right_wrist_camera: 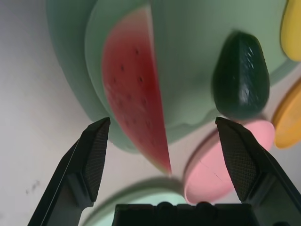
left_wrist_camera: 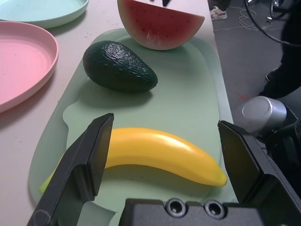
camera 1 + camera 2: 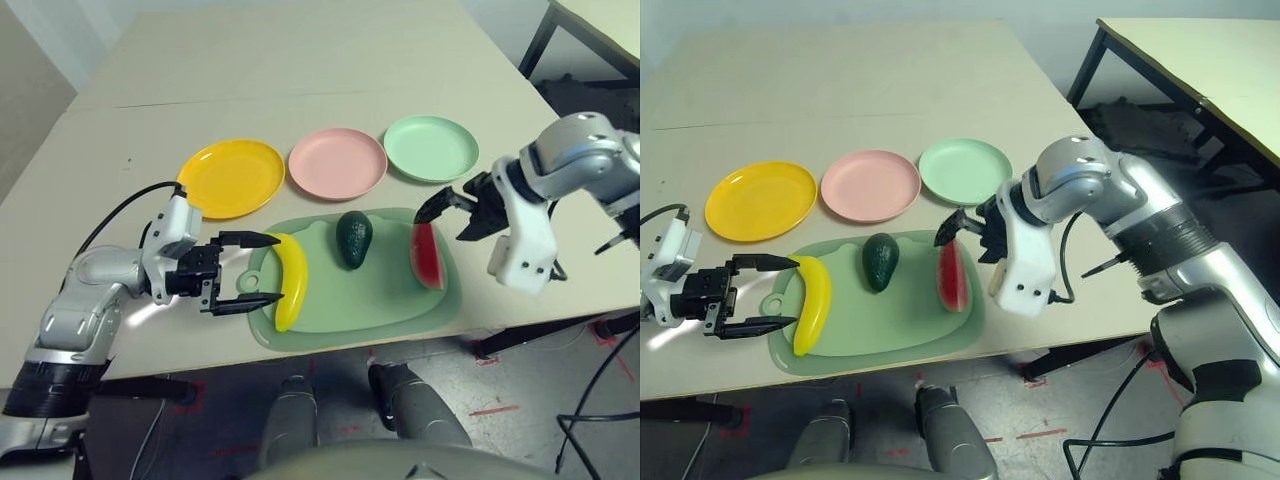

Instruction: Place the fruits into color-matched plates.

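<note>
Three fruits lie on a pale green mat (image 3: 350, 305): a yellow banana (image 3: 291, 280) at its left, a dark green avocado (image 3: 353, 238) in the middle and a red watermelon wedge (image 3: 427, 255) at its right. Behind the mat stand a yellow plate (image 3: 232, 177), a pink plate (image 3: 337, 162) and a mint green plate (image 3: 431, 148), all bare. My left gripper (image 3: 279, 268) is open, with both fingertips near the banana's left edge and not touching it. Just above the far tip of the watermelon (image 1: 131, 94) hovers my right gripper (image 3: 445, 215), open and holding nothing.
The mat reaches almost to the table's near edge (image 3: 330, 350). A second table (image 3: 1200, 60) stands at the back right, with dark cables (image 3: 1110, 420) on the floor below it. Bare tabletop stretches behind the plates.
</note>
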`<state>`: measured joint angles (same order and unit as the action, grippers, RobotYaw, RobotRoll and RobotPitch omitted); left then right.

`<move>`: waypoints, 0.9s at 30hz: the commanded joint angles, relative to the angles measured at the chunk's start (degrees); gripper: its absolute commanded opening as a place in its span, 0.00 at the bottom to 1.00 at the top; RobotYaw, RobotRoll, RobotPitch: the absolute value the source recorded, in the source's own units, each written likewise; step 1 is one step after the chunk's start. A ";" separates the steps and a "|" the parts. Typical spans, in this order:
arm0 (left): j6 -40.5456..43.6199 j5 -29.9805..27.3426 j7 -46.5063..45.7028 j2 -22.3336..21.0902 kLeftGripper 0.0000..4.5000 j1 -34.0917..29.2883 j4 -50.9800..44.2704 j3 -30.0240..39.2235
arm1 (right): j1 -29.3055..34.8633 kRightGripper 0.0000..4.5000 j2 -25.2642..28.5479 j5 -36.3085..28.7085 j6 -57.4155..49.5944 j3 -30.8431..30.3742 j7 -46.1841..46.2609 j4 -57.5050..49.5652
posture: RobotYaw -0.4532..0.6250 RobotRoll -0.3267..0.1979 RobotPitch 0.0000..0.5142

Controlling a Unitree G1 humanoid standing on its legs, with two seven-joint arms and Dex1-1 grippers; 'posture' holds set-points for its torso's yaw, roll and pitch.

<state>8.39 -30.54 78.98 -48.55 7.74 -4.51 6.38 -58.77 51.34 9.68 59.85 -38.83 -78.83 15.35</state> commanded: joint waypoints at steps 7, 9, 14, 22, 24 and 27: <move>0.06 0.60 -0.84 0.19 1.00 1.60 2.08 0.42 | 2.15 1.00 -3.14 8.29 1.55 -0.34 2.55 4.67 | 0.38 0.62 0.33; 0.04 0.49 -0.86 0.04 1.00 1.23 1.74 0.58 | 2.34 1.00 -3.12 8.94 2.04 -0.51 2.78 5.30 | 0.38 0.62 0.33; 0.37 -0.05 -1.84 -0.01 1.00 0.72 1.69 1.86 | 2.85 1.00 -2.83 9.32 1.80 -1.46 1.87 4.65 | 0.39 0.62 0.34; 0.42 0.07 -1.51 -0.42 1.00 -0.25 1.13 2.04 | 3.03 1.00 -3.74 8.92 0.08 -1.60 1.00 3.56 | 0.40 0.62 0.34; 0.64 -0.10 -1.64 -0.25 1.00 -0.41 0.70 1.95 | 3.05 1.00 -3.84 8.07 -1.40 -1.37 0.45 2.23 | 0.39 0.62 0.34; 1.22 -0.58 -1.92 0.02 1.00 -0.90 -0.17 1.93 | 3.04 1.00 -3.85 7.69 -2.74 -1.16 -0.10 1.26 | 0.39 0.62 0.34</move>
<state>9.01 -30.90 77.11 -48.49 7.56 -3.63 8.16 -55.97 47.51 17.96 57.75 -39.66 -78.33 17.64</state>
